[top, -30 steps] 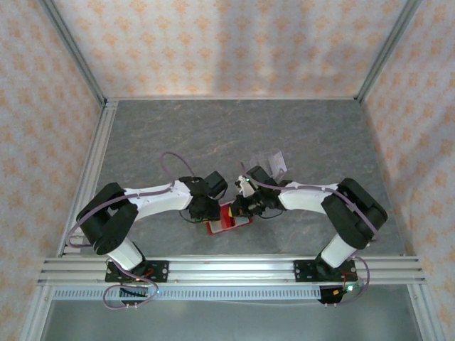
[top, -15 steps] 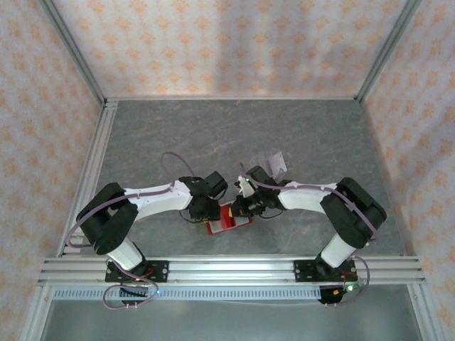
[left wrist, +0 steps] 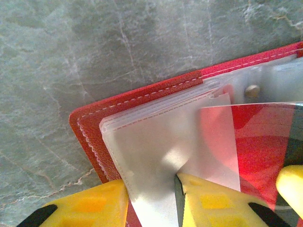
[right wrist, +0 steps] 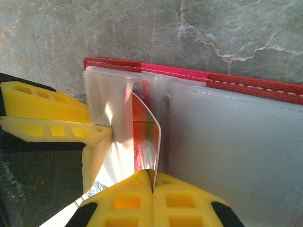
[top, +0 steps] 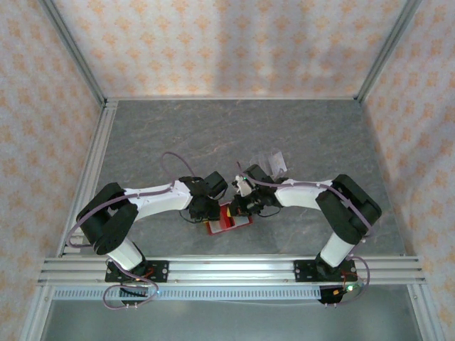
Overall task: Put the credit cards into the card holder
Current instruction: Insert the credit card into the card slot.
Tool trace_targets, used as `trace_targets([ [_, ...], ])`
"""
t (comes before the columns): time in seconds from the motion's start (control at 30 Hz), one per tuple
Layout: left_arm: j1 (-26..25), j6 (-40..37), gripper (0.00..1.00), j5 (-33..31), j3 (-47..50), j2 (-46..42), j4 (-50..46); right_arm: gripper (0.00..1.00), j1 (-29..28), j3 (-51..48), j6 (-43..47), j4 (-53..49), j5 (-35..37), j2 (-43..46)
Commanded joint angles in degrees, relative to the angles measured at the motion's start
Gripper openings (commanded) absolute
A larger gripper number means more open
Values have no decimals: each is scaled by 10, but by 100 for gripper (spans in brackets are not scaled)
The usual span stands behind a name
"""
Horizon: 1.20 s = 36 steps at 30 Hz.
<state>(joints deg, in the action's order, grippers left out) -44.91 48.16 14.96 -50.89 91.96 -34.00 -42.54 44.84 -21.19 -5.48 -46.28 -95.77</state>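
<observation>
1. Since a second ago the right arm has leaned a little toward 9 o'clock in the top view, bringing the right gripper (top: 242, 204) closer over the card holder (top: 229, 218). The left arm and the holder have not shifted.
2. The card holder lies open and flat on the table (top: 213, 135), toward 6 o'clock from the table's middle and between the two wrists. A clear rack (top: 274, 163) stands at about 1 o'clock from it, apart.
3. The left gripper (left wrist: 151, 187) is partly closed on one pale sleeve leaf (left wrist: 151, 142) at the holder's 9 o'clock side, holding it lifted so that the pocket gapes.
4. The right gripper (right wrist: 151, 187) is clenched on the lower edge of one credit card (right wrist: 147, 130). The card stands on its edge with its far end in the gap beside the lifted leaf. I cannot tell how deep it sits.
5. Handling, as I judge it:
   - The card is light, thin, rather stiff and smooth. It can bow or slip if pushed at an angle, so the grip on the short edge, in line with the pocket, seems right.
   - The sleeves are soft and floppy film. They buckle easily and may catch the card's corner.
   - The holder is light and may slide on the smooth table, so the left grip also serves to anchor it.
</observation>
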Motion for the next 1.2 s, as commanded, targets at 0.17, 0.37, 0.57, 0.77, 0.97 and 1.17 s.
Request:
trace_targets([
  [0.17,-2,11,32,-16,7,-3,-24,0,-16,-4,-21,-11,-8,-34],
  [0.37,2,28,33,-19,16,-44,-31,0,-14,-14,-23,-8,-3,-34],
  [0.57,23,42,36,-4,44,-106,-22,0,-14,-19,-27,-5,-2,-37],
  [0.77,42,33,20,-1,76,-127,-28,0,-12,-20,-28,-8,1,-33],
  [0.97,39,27,3,12,78,-90,0,0,-12,-7,-13,-31,0,-36],
  [1.17,29,23,2,17,64,-45,24,0,-12,6,-8,-43,-3,-38],
])
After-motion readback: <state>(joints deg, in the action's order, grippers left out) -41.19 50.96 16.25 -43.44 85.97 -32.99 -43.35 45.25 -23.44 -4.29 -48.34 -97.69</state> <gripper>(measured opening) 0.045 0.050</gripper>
